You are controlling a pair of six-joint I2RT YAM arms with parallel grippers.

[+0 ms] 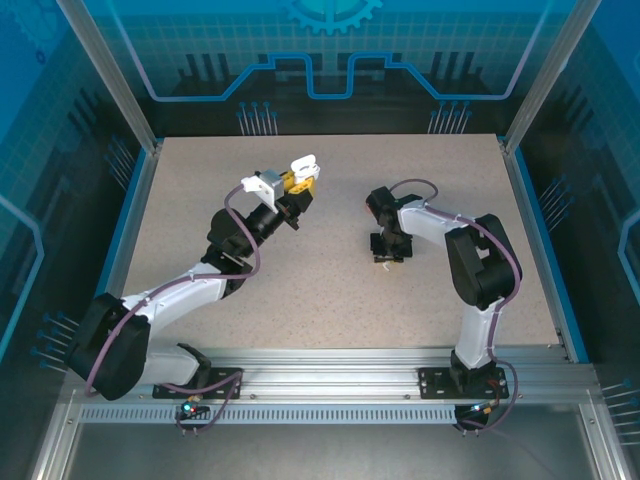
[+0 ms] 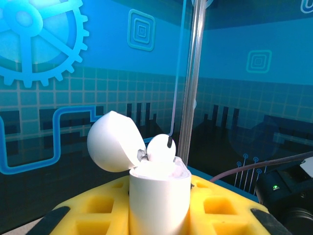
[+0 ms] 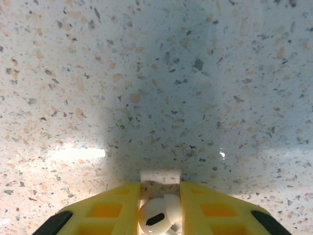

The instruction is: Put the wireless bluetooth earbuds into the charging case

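Observation:
My left gripper (image 1: 298, 183) (image 2: 160, 198) is raised off the table and shut on a white charging case (image 1: 303, 168) (image 2: 159, 210), held upright between its yellow fingers (image 2: 98, 205). The case lid (image 2: 111, 142) is hinged open to the left. One white earbud (image 2: 160, 149) sits in the case's mouth. My right gripper (image 1: 386, 255) (image 3: 160, 196) points down at the table near the middle right. Its yellow fingers (image 3: 107, 208) press on both sides of a second white earbud (image 3: 157, 218) lying on the speckled tabletop.
The speckled table (image 1: 330, 300) has blue printed walls at the back and sides and a metal rail along the front. An aluminium post (image 2: 193, 73) stands beyond the case. The right arm's dark body (image 2: 288, 196) shows low at the right of the left wrist view.

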